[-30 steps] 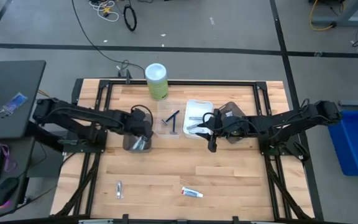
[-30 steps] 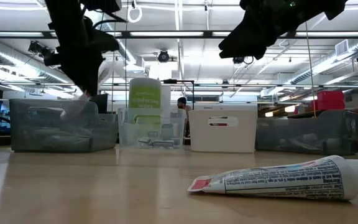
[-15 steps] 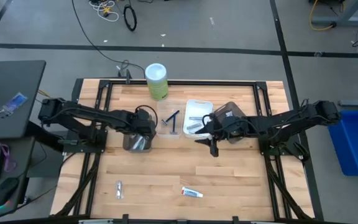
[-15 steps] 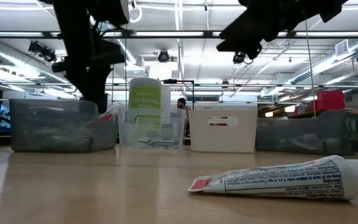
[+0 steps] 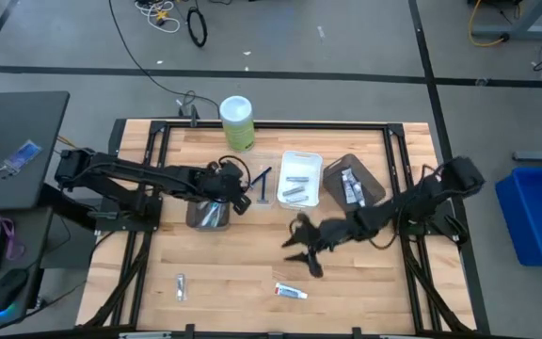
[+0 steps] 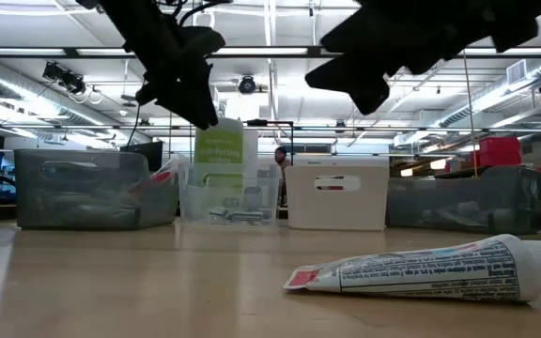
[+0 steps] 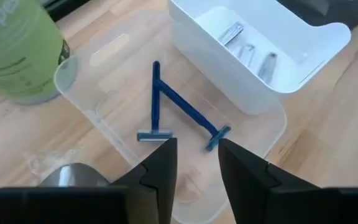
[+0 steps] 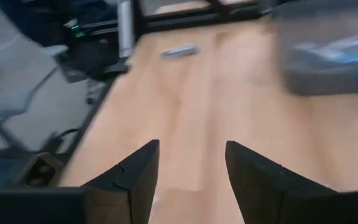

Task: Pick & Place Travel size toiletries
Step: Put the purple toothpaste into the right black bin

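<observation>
Small silver piece (image 5: 180,287) lies flat on table (image 5: 243,264) near front-left, well apart from both arms. Left gripper (image 5: 244,200) hangs above clear tray (image 5: 261,185), fingers parted, nothing between them. Two blue razors (image 7: 178,108) lie crossed inside clear tray, beside green bottle (image 5: 237,122). White tray (image 5: 302,178) next over holds silver pieces (image 7: 250,48). Toothpaste tube (image 5: 290,291) lies flat at front centre. Right gripper (image 5: 301,258) hovers just behind tube, fingers spread wide, empty. Grey tray (image 5: 353,183) at right holds more items.
</observation>
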Motion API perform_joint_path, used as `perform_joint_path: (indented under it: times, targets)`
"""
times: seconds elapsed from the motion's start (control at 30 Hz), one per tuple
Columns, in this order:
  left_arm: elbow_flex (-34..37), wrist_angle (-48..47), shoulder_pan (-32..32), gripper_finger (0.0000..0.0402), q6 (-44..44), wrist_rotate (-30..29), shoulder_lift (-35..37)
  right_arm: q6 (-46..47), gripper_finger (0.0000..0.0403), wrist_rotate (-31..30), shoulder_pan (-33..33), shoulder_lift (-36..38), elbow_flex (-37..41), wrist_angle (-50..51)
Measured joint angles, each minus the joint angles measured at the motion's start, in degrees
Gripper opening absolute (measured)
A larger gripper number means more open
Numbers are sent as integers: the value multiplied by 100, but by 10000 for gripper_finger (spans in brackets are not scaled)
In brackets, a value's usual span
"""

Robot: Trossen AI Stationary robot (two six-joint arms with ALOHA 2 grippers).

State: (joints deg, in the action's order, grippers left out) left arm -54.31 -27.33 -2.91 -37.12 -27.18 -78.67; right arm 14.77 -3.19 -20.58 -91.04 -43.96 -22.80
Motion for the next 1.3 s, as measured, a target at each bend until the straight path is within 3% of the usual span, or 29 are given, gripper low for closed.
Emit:
perform_joint_path:
  times: [0.13, 0.37, 0.47, 0.7, 0.87, 1.0, 1.3]
  targets:
    - [5, 427, -148, 124, -38, 64, -40, 213, 199, -29, -563, -404, -494, 34]
    - [10, 1249, -990, 123, 52, 239, -62, 484, 201, -1440, -1272, -771, -1685, 2227]
    - [10, 1467, -1494, 123, 213, 96, -62, 789, 197, -1727, -1414, -769, -1790, 2869]
    - [9, 1437, -2485, 123, 161, -262, -97, 2013, 198, -1571, -1575, -988, -1520, 3702]
    - [10, 1432, -2969, 123, 81, -604, -115, 1990, 209, -1609, -1626, -1353, -1414, 3265]
    - [7, 1423, -3139, 123, 43, -928, -119, 1987, 218, -1532, -1575, -1425, -1321, 2988]
    - [9, 1429, -3140, 123, 28, -929, -119, 1877, 219, -817, -1548, -1432, -1196, 2805]
